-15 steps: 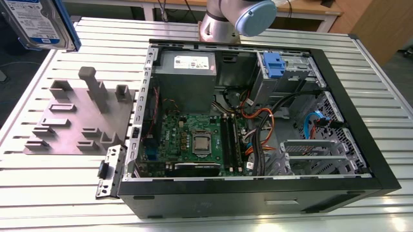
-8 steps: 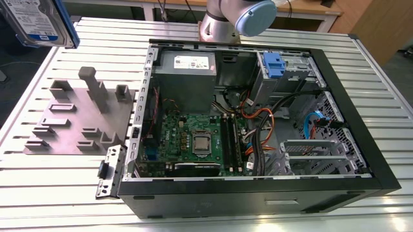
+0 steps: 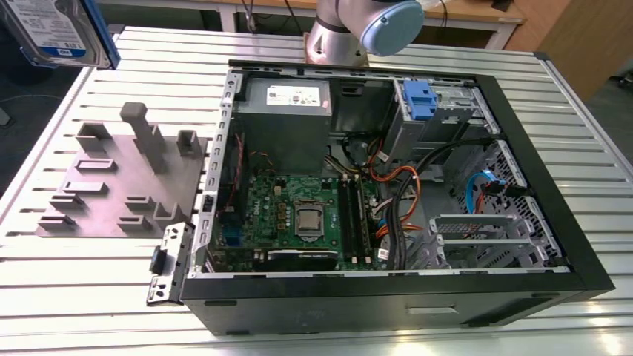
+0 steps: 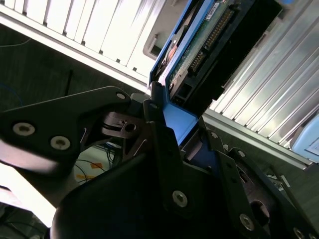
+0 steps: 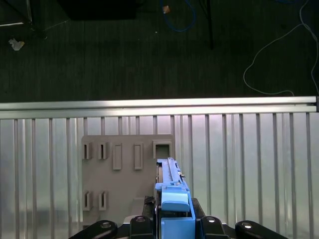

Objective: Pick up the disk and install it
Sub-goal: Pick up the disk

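Note:
The disk (image 3: 52,30), silver with a white-and-blue label and a blue side rail, hangs high at the far corner on the exterior view's left, above the table near its edge. In the first wrist view the disk (image 5: 170,181) stands on edge, blue rail toward the camera, over the grey fixture plate (image 5: 124,174). My gripper (image 5: 174,221) is shut on it, with a black finger on each side. The second wrist view shows the disk's green circuit board (image 4: 197,50) and blue rail rising out of my gripper (image 4: 180,133).
An open black computer case (image 3: 514,148) lies on the slatted aluminium table (image 3: 89,274), with motherboard (image 3: 296,215), cables and a blue bracket (image 3: 420,100) at a drive bay. The grey fixture plate (image 3: 118,182) with upright posts lies beside it. The arm's base (image 3: 342,33) stands behind the case.

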Available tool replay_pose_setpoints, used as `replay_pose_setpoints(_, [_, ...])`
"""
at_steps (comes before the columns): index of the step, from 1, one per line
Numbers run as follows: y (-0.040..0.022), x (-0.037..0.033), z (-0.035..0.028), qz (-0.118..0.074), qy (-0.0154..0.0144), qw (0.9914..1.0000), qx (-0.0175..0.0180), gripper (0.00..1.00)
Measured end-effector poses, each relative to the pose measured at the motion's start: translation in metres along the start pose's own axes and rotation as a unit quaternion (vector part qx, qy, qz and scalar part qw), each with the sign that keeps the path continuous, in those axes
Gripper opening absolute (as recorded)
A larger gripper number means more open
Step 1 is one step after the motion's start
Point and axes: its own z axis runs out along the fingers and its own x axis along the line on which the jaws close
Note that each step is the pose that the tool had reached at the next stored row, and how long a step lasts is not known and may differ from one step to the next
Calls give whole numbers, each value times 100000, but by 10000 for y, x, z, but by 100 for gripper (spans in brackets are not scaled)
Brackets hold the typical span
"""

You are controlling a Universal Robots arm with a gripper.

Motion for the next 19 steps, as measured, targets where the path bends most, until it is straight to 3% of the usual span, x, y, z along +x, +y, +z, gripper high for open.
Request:
replay_pose_setpoints(13, [0,-3,-129,0,0,100000,1,37])
replay_pose_setpoints(19, [0,-3,-138,0,1,100000,-1,37])
